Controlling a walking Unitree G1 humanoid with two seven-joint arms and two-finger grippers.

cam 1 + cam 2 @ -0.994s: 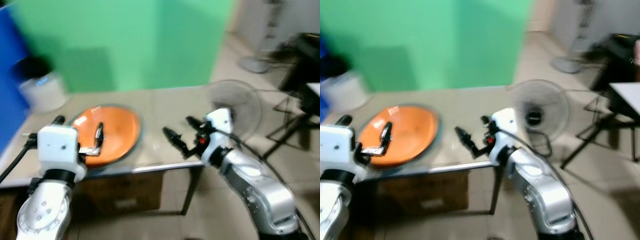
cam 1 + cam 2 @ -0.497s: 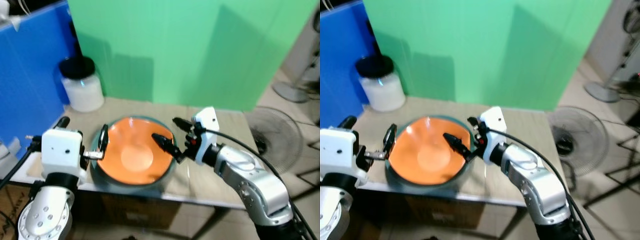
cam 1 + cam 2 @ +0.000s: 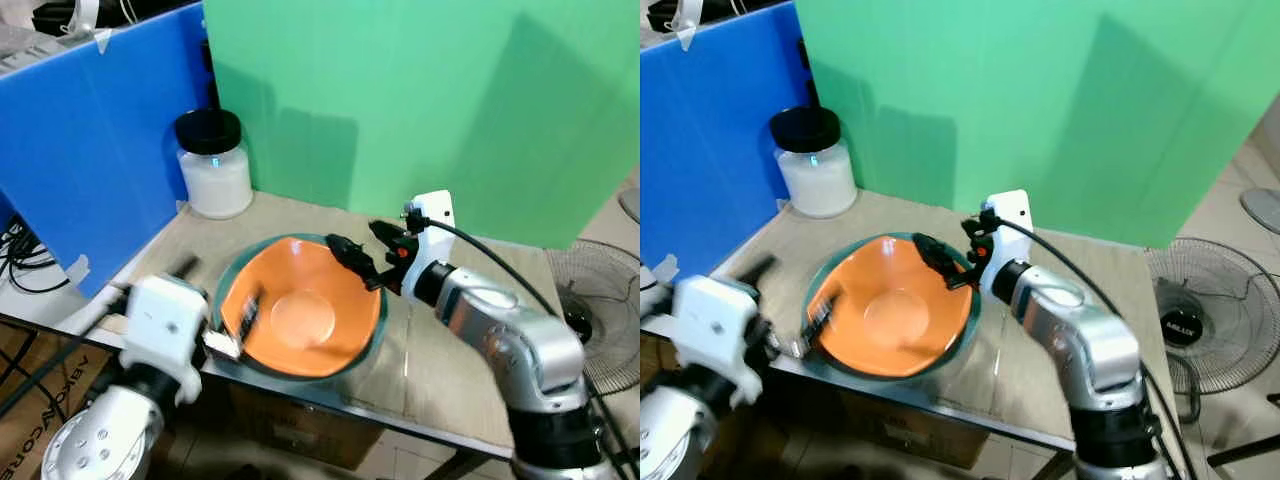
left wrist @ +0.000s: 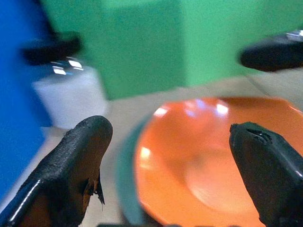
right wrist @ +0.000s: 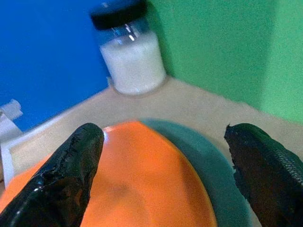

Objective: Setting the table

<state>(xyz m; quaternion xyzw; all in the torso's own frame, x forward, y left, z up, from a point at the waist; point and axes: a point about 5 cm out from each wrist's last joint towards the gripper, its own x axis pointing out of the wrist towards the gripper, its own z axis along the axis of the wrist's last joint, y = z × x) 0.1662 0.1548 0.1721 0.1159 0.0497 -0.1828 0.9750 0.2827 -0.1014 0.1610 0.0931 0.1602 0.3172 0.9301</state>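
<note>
Orange bowl sitting on the table, close to the front edge, about midway between the left and right edges. Orange, set in a separate dark teal dish. Tipped a bit, far side higher than near side.

Left gripper at the bowl's left rim, near the front edge of the table. Blurry in the head views. From the left wrist camera, two black fingers spread wide apart, with the bowl between them. Open, holding nothing. Whether touching the rim, cannot tell.

Right gripper at the bowl's far right rim, reaching in from the right. One black finger over the rim, the other a little above. From the right wrist camera, two fingers wide apart, with the orange rim between them. Open, gripping nothing.

Jar with a black lid and white stuff inside, standing upright at the back left corner of the table, well apart from the bowl.

Blue board standing along the left edge of the table. Green wall behind the back edge.

Fan on the floor past the right edge of the table.
</note>
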